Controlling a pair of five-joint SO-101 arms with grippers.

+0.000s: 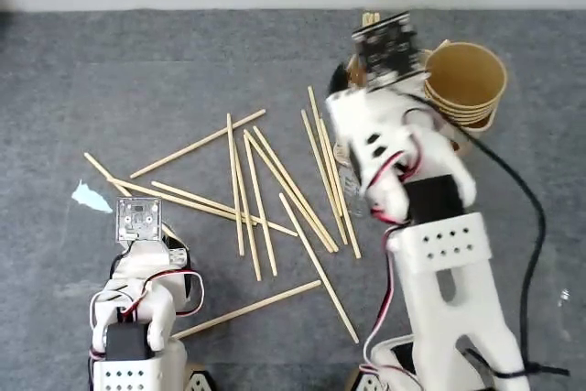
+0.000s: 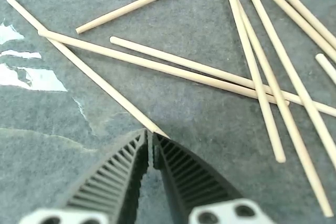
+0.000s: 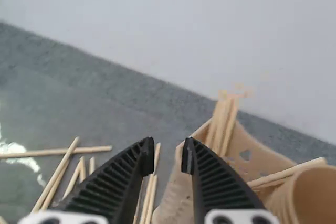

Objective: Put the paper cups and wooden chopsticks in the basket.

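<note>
My right gripper (image 3: 167, 148) hangs slack and empty over the basket (image 3: 247, 156), upper right, and the paper cups (image 1: 467, 84) look already in. Chopsticks (image 1: 275, 190) still litter mid-frame. My left gripper (image 2: 152, 142) is clenched on nothing, so I'd open it and grab one

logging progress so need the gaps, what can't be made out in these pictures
- basket: the right arm covers most of it in the high view, so its fill is unknown
- chopsticks in the basket: blurred in the right wrist view, uncountable
- cups: nested, number unclear; cut by the right wrist view's edge
- left claw: under its camera board in the high view
</note>
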